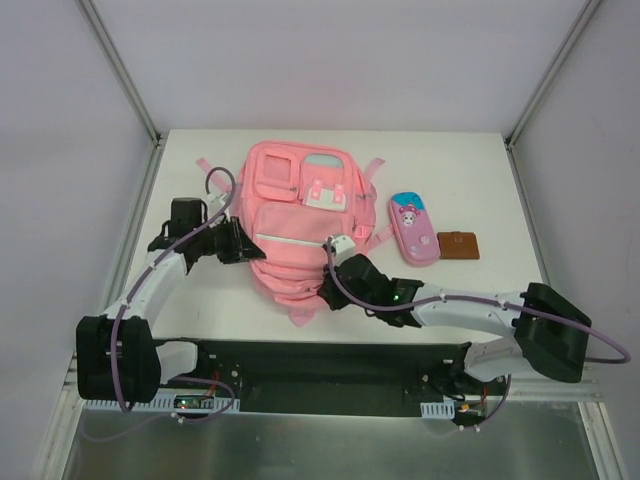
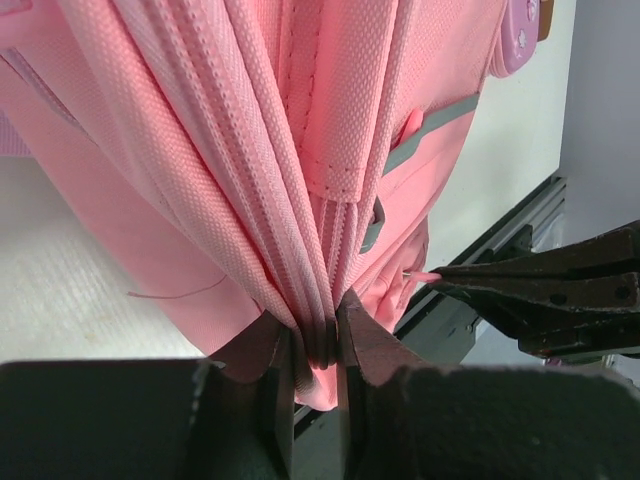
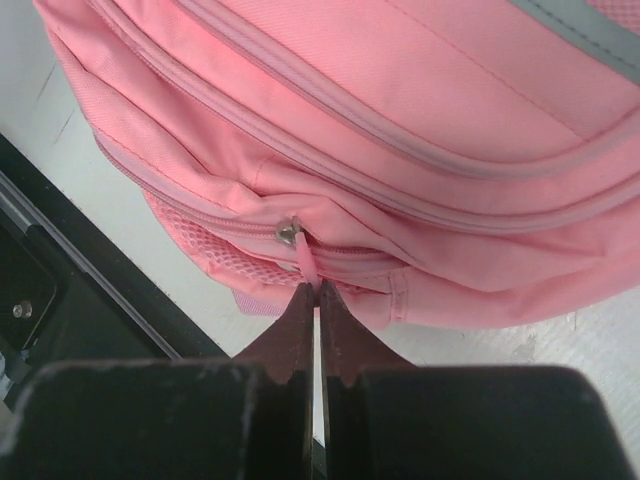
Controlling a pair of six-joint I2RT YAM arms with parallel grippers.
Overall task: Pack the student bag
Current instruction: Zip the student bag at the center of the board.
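Note:
The pink student bag (image 1: 297, 220) lies flat in the middle of the table, front pockets up. My left gripper (image 1: 243, 243) is at its left side, shut on a bunched fold of the bag's fabric and zip seams (image 2: 320, 300). My right gripper (image 1: 333, 272) is at the bag's near edge, shut on the pink zip pull (image 3: 307, 268) that hangs from a metal slider (image 3: 288, 233). The right gripper's fingers (image 2: 530, 290) also show in the left wrist view, holding the pull tip.
A small pink cartoon pencil case (image 1: 414, 229) and a brown wallet (image 1: 458, 245) lie on the table to the right of the bag. The black base rail (image 1: 330, 365) runs along the near edge. White walls enclose the table.

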